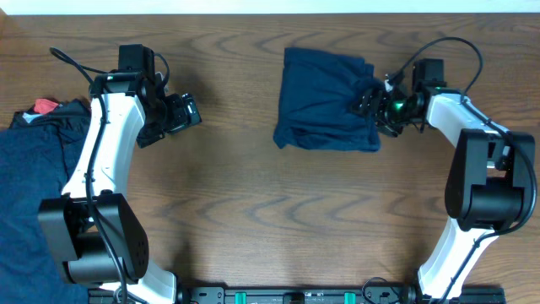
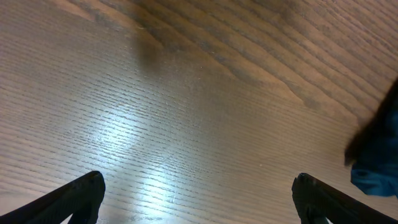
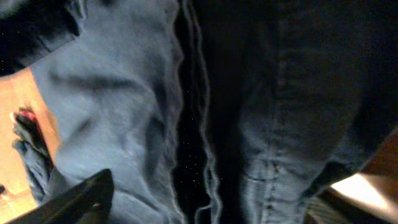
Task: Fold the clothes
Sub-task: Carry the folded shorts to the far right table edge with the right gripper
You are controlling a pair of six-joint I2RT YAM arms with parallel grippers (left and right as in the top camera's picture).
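Note:
A folded navy garment [image 1: 325,101] lies at the back middle of the table. My right gripper [image 1: 371,105] presses into its right edge. In the right wrist view the navy cloth [image 3: 124,112] fills the frame; the gripper [image 3: 205,208] has its jaws wide apart, with seams and folds between them. One dark finger [image 3: 74,199] shows at the lower left. My left gripper [image 1: 190,112] hovers open over bare wood, left of the garment. Its fingertips [image 2: 78,193] are far apart with nothing between them, and a bit of the blue fabric [image 2: 376,168] shows at the right edge.
A pile of more navy clothes [image 1: 29,177] with a red piece [image 1: 46,106] on top lies at the table's left edge, beside the left arm. The wooden table [image 1: 253,203] stretches between the two arms.

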